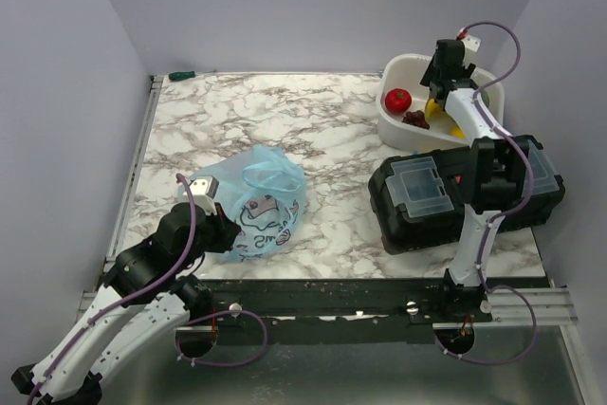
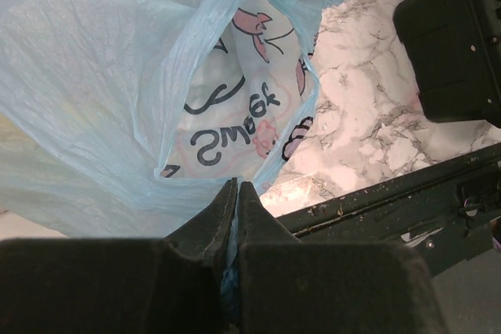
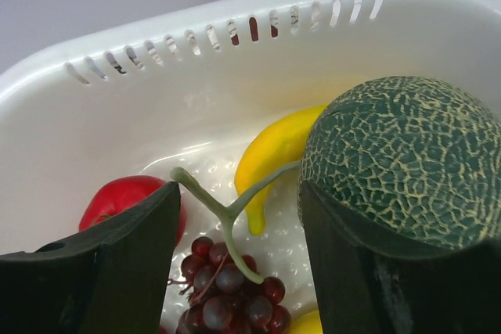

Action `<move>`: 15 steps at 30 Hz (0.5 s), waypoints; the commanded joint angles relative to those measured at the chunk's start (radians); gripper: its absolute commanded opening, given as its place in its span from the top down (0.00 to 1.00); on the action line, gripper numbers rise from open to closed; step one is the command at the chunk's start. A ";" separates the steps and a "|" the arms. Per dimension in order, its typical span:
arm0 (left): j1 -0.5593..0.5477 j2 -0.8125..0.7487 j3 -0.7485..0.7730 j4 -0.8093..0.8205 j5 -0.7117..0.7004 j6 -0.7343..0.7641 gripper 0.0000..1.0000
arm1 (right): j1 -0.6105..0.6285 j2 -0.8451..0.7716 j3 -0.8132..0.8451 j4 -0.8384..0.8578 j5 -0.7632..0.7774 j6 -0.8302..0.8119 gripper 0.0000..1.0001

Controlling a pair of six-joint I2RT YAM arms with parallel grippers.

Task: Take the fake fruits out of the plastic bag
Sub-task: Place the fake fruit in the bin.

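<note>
The fake fruits (image 1: 414, 119) lie in a white tub (image 3: 196, 84) at the far right of the marble desk (image 1: 313, 130). Among them are a red tomato (image 3: 125, 201), a yellow banana (image 3: 274, 150), a dark grape bunch (image 3: 227, 295) with its green stem standing up, and a netted green melon (image 3: 407, 162). The right claw (image 3: 239, 193) hangs over them, released. Its fingers are spread to either side of the grape stem, and the melon sits against the outside of one finger rather than between them.

Well apart, at the near left, the light-blue plastic bag (image 1: 256, 201) slumps on the desk, handles flopped and mouth toward the tub. The left claw (image 2: 236, 189) is clenched at its near edge with a sliver of blue film pinched between the fingers. Whether any fruit remains inside cannot be told through the crinkled film. A black toolbox (image 1: 427, 201) sits between the tub and the right arm's base.

The fruits look like hollow moulded plastic: light, rigid and smooth. The melon is probably the hardest to take, wide and round enough to squirt out unless it is gripped squarely across its middle. The grapes are best taken by the stem. The bag is limp and slippery, so a pinch of gathered film or a handle loop should hold better than a flat wall.
</note>
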 commanded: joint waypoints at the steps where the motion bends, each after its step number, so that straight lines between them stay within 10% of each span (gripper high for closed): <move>1: 0.001 0.000 0.001 0.004 -0.003 0.004 1.00 | 0.018 -0.140 -0.018 -0.039 -0.024 0.042 0.34; 15: 0.001 -0.004 0.001 -0.002 -0.022 -0.004 1.00 | 0.133 -0.594 -0.465 0.121 -0.246 0.202 0.32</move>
